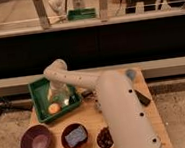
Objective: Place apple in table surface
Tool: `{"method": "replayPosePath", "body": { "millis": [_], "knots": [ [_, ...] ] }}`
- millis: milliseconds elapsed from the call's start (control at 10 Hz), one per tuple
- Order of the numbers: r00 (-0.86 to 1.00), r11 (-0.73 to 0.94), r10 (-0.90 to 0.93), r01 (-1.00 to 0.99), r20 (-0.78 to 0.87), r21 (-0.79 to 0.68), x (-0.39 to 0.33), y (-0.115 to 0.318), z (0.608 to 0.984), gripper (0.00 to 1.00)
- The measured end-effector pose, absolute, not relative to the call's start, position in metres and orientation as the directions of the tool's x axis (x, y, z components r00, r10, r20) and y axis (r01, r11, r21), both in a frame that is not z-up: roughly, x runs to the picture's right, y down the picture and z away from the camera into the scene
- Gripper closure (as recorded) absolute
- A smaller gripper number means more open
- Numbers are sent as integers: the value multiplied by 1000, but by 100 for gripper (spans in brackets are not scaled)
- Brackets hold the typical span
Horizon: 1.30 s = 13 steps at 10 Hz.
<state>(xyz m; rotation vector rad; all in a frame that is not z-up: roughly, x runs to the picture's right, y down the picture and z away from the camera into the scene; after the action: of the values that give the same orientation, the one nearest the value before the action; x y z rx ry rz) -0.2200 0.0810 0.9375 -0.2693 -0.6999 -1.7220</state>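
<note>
The apple [53, 108], a small orange-yellow ball, lies in the green tray [38, 93] at the left of the wooden table [156, 116]. My gripper [58, 98] hangs down into the tray just above and right of the apple. The white arm [87, 81] reaches from the lower right across the table to the tray.
Three bowls stand along the table's front edge: a purple one [37, 140], a dark red one holding a blue sponge [75, 137], and a small one with dark pieces [104, 138]. A dark flat object [143, 100] lies at the right edge. A glass wall stands behind the table.
</note>
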Motion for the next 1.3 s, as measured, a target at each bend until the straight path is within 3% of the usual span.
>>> {"method": "replayPosePath", "body": {
  "millis": [800, 1300],
  "knots": [
    [-296, -141, -781, 941, 551, 306, -223, 86, 912, 20],
    [-354, -106, -720, 906, 598, 410, -234, 110, 891, 20]
  ]
}}
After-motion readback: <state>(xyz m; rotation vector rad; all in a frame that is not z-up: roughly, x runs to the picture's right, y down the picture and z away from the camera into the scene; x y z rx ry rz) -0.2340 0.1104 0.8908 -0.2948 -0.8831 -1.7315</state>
